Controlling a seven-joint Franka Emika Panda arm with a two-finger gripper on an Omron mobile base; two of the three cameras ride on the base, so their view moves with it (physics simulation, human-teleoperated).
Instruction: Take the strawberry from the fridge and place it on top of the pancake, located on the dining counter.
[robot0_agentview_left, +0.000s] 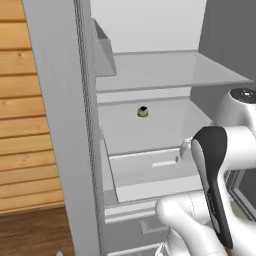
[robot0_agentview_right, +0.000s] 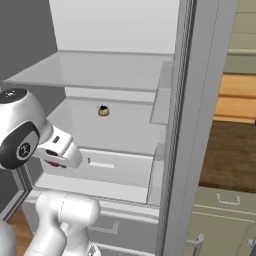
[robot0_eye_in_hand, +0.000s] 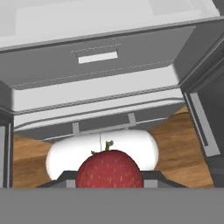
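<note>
Open grey fridge (robot0_agentview_left: 150, 70) with pale shelves, wood floor below, end effector (robot0_eye_in_hand: 109, 183) clamped on strawberry (robot0_eye_in_hand: 109, 169), berry mostly hidden behind wrist from the right base view, small brownish object (robot0_agentview_left: 142, 111) on shelf

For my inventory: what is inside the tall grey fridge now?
Inside the tall light grey fridge, a small brownish-yellow object with a dark top sits on a pale shelf. The arm covers the lower right part.

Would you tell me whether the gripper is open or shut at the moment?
Shut on the strawberry: in the hand view the gripper has the berry wedged between its two dark fingertips, in front of the fridge.
</note>
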